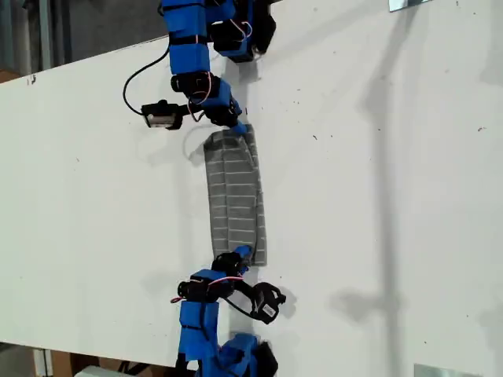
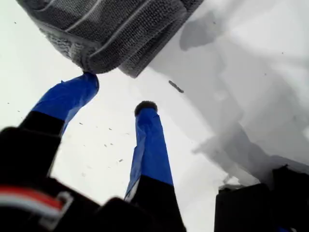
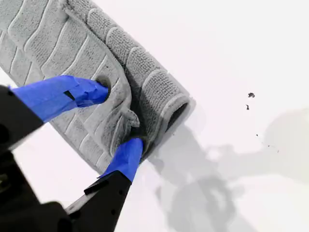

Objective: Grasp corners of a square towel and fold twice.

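1. The towel [image 1: 232, 196] is lying folded into a long narrow strip around the middle of the white table [image 1: 393, 204]. In the exterior view it's running from top to bottom.
2. There's a blue arm sitting at each end of the strip in the exterior view, one at the top and one at the bottom. I honestly can't match them to the wrist views, so I'm not calling either one first or second.
3. My first gripper [image 2: 117, 92] is hanging wide open with nothing between its blue fingers [image 2: 149, 140], just bare table. One fingertip is touching the edge of a doubled-up towel corner [image 2: 91, 63], and the other is sitting clear of the cloth.
4. My second gripper [image 3: 117, 117] is sitting right on the towel, partly open. One finger is pressing down into the top layer and the other is tucking in at the hem. A ridge of cloth is bunching up between them.
5. Can't tell whether that's a real pinch or just contact.
6. Beside that gripper, the folded end [image 3: 176, 104] is curling up into a little loop.
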Robot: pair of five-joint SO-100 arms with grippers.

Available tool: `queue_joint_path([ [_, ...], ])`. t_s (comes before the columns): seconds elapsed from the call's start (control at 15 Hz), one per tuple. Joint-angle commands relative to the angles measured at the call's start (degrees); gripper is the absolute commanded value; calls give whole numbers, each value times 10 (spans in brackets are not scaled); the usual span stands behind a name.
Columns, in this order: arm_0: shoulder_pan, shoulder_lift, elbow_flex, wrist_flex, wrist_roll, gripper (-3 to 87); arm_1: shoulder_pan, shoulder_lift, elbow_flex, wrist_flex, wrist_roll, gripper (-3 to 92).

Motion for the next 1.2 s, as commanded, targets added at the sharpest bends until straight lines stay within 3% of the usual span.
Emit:
queue_joint_path([
  [0.0,-18,81,-33,60,-7,192,19,43,-28,25,-16,215],
  [0.27,-38,171,-29,114,-3,210,73,53,-78,76,-66,247],
  [0.6,-25,171,11,76,-18,227,106,-138,-48,-86,-107,311],
  [0.93,8,206,59,54,-48,247,145,-277,-94,-95,-122,346],
  [1.13,18,381,257,-4,-109,262,149,-315,-105,-111,-133,338],
])
